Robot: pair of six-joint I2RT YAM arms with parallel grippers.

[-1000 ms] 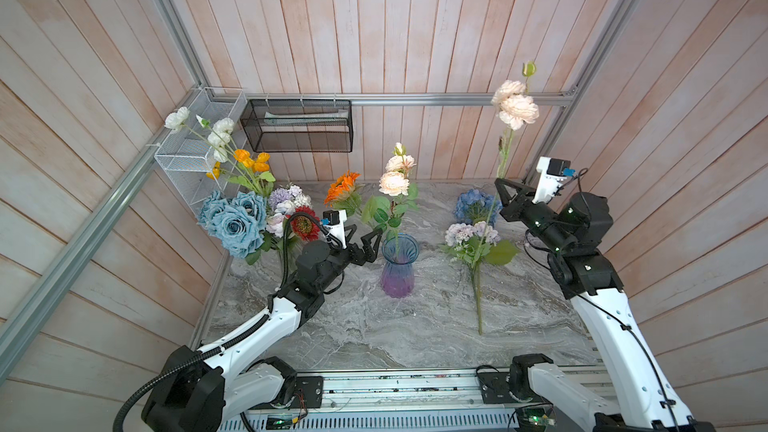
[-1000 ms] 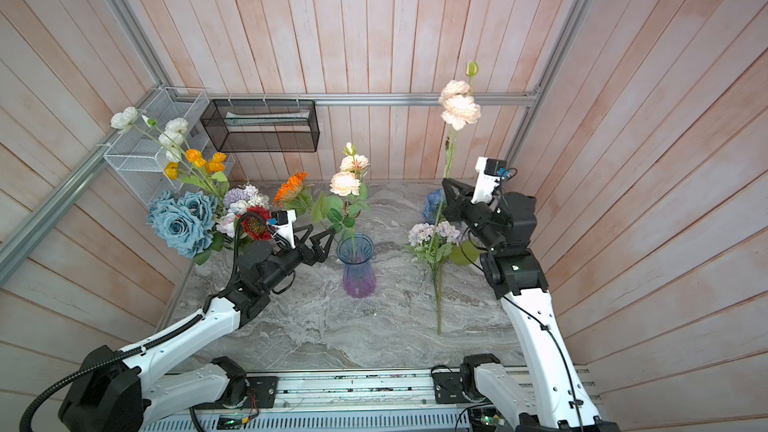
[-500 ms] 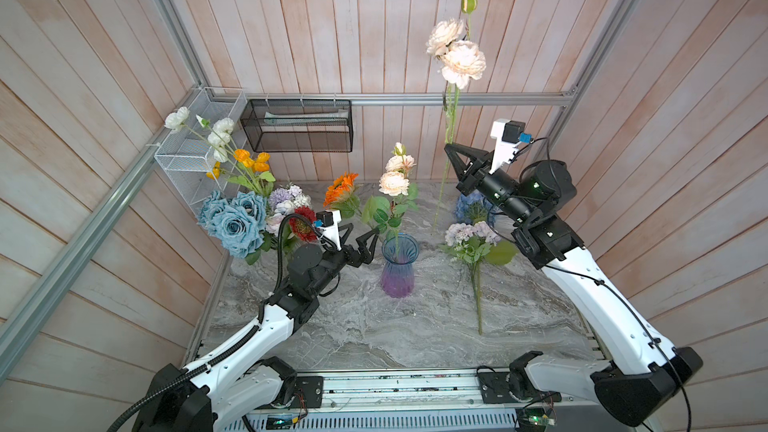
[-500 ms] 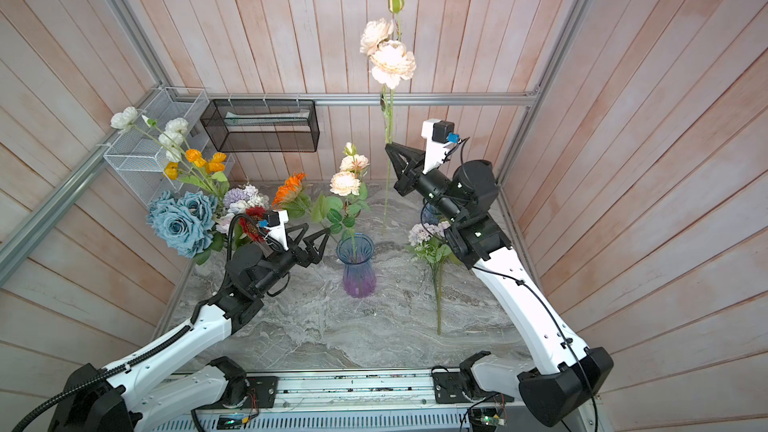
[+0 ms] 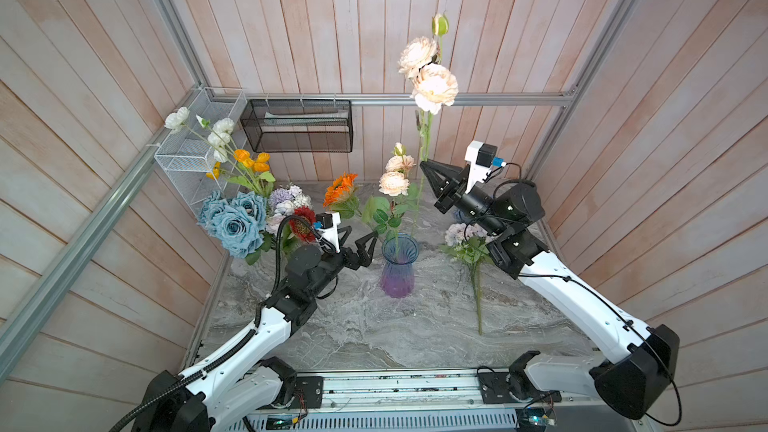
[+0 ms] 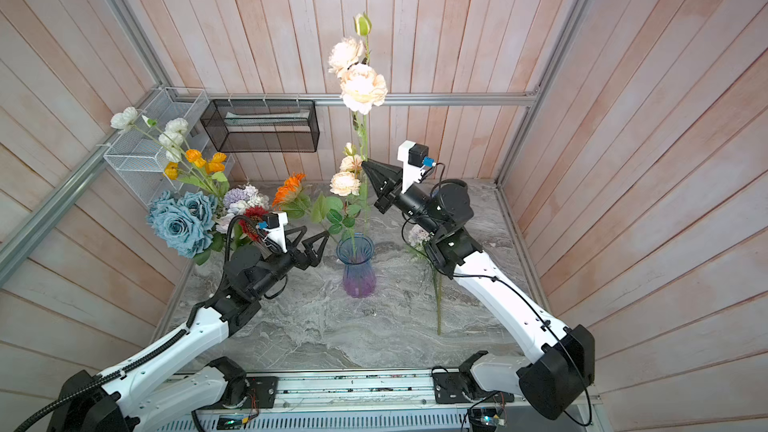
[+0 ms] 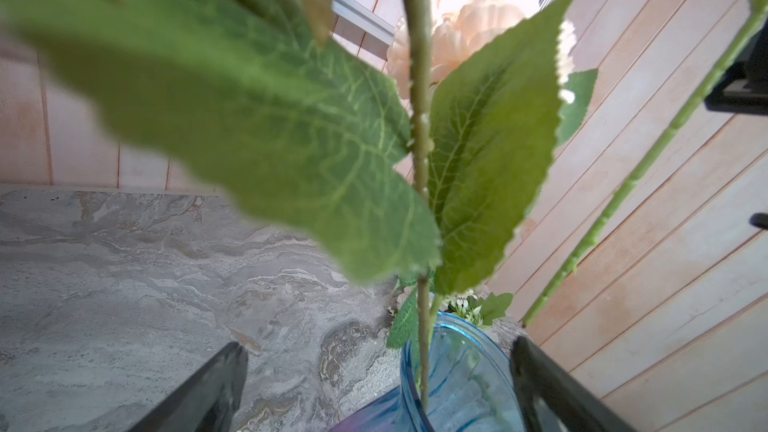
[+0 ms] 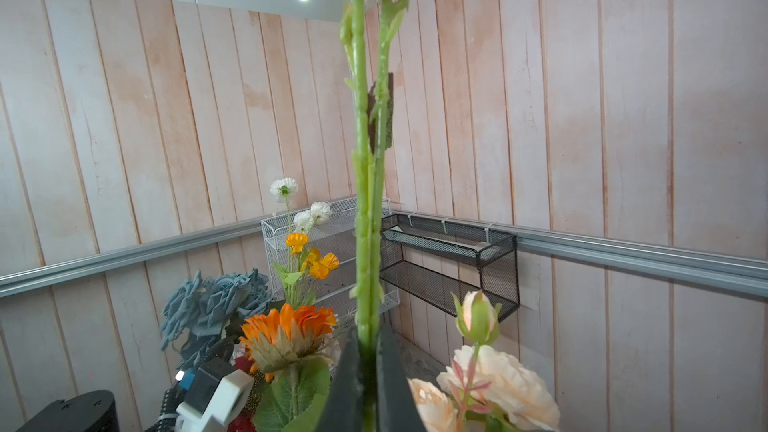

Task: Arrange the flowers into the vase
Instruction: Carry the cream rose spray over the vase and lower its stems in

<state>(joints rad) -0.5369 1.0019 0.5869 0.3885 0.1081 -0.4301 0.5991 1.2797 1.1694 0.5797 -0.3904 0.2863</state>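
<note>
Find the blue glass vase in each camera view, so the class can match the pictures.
Both top views: the vase stands near the middle of the picture.
Left wrist: the vase is close up, below the big green leaves.
Right wrist: not in it.
Shared landmark: the short peach roses standing in the vase.

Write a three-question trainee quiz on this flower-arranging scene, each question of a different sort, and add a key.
1. True or false: the right gripper is shut on the tall peach rose stem.
2. The ribbed blue-to-purple glass vase holds: A) one short peach rose spray and one orange flower; B) three sprays; C) nothing.
3. Fill in: the left gripper, near the vase, is ____.
Key: 1 true; 2 A; 3 open.
</note>
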